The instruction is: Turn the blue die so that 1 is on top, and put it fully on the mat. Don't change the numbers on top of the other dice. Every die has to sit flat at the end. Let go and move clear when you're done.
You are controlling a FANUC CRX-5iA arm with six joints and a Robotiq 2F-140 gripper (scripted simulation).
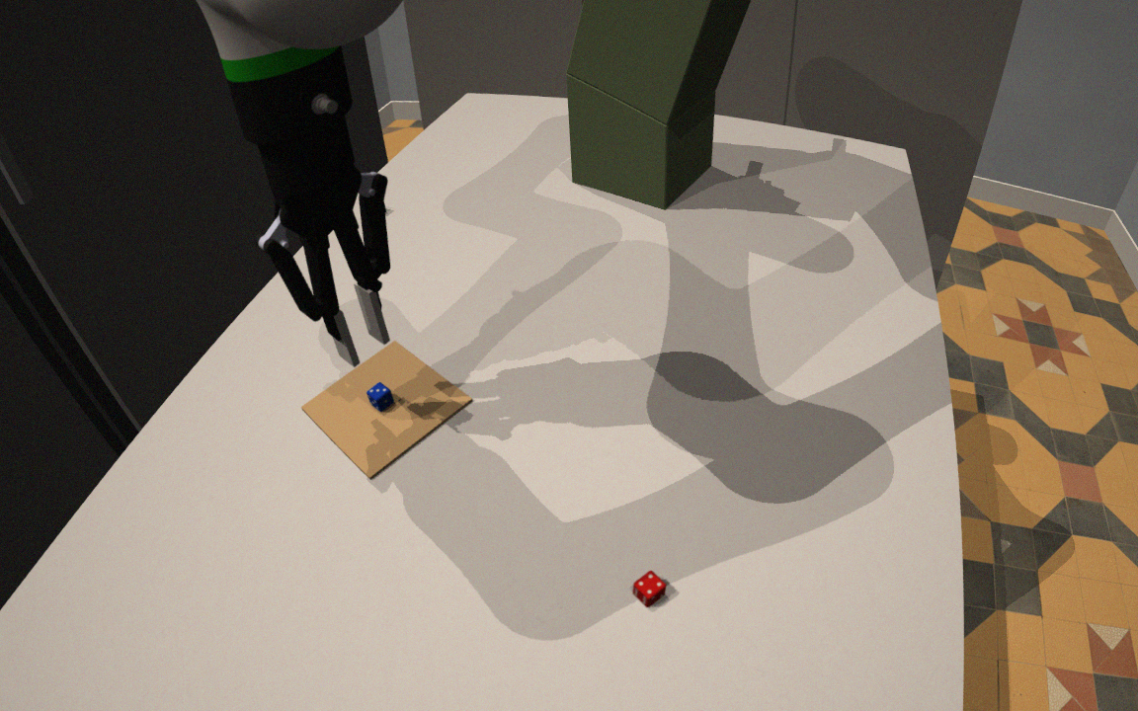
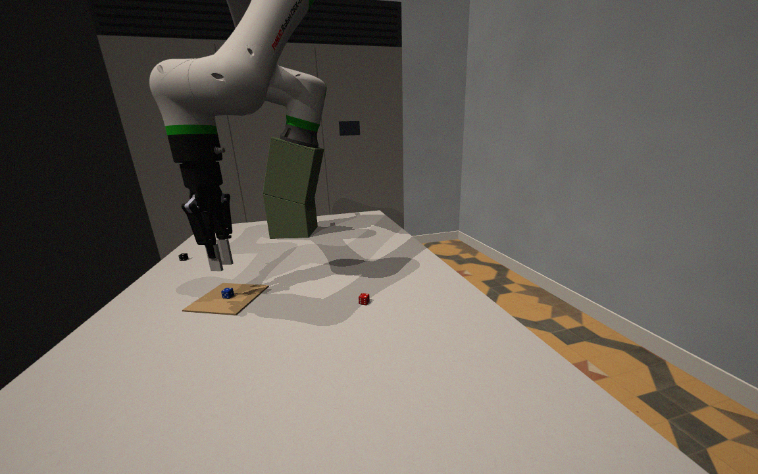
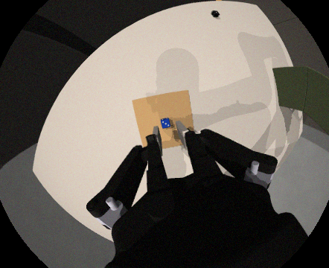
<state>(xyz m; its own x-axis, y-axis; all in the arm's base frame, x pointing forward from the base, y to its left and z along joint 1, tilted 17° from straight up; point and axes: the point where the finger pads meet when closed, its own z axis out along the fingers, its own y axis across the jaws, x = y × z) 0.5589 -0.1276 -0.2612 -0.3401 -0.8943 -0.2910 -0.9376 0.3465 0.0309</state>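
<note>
The claw [image 1: 371, 352] [image 2: 224, 266] [image 3: 168, 130] is held above the mat [image 1: 371, 455] [image 2: 208, 306] [image 3: 144, 115], narrowed around nothing, probably to suit a die's width. On the mat, the blue die [image 1: 379, 396] [image 2: 227, 293] [image 3: 165, 123] is seated. Off the mat, the red die [image 1: 649, 588] [image 2: 364, 299] is left apart, presumably to preserve its number.

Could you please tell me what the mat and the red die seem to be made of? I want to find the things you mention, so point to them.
The mat [image 1: 339, 411] [image 2: 208, 304] [image 3: 144, 115] looks like thin wood or cork, matte, judging by its even tan colour and crisp edges. The red die [image 1: 649, 588] [image 2: 364, 299] is probably plastic, going by its solid colour and white pips; its finish is hard to tell.
</note>
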